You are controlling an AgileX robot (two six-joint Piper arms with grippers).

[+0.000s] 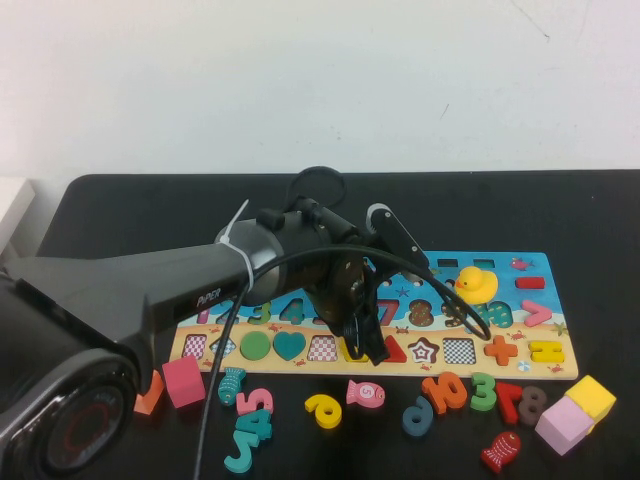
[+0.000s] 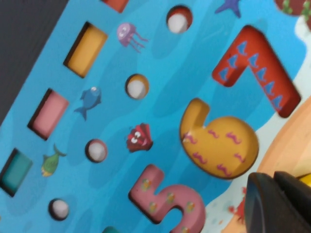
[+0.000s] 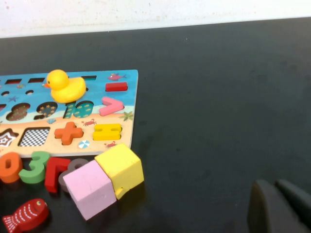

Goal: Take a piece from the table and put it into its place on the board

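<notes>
We see the left end effector (image 1: 368, 345) lowered onto the near row of the board (image 1: 520, 300), its fingers closed together. A small patch of yellow at their tips is the piece (image 1: 352, 352), seated at the shape recess between the checkered square recess (image 1: 322, 348) on its left and the red triangle (image 1: 393, 350) on its right. In the left wrist view only a sliver of that piece (image 2: 306, 180) shows beside the dark fingers (image 2: 272, 204), so we cannot tell whether they clamp it or merely press on it.

The board lies across the middle of the tabletop (image 1: 120, 210). Its near row also holds a green circle (image 1: 255, 345), a teal heart (image 1: 289, 345), an orange plus (image 1: 500, 349) and a yellow equals sign (image 1: 546, 351). A yellow rubber duck (image 1: 477, 285) sits on the board's far right part. The left wrist view shows the empty recesses of a yellow 6 (image 2: 221, 145), a red 7 (image 2: 257, 68) and a pink 5 (image 2: 167, 201).

The left arm reaches in from the near left, its wrist bent steeply down over the board.

The right end effector (image 3: 282, 208) hangs over bare tabletop to the right of the board; only its dark fingertips show, close together, and we cannot tell how far open they are. A pink cube (image 3: 90, 189) and a yellow cube (image 3: 121, 167) lie touching near the board's near right corner.
</notes>
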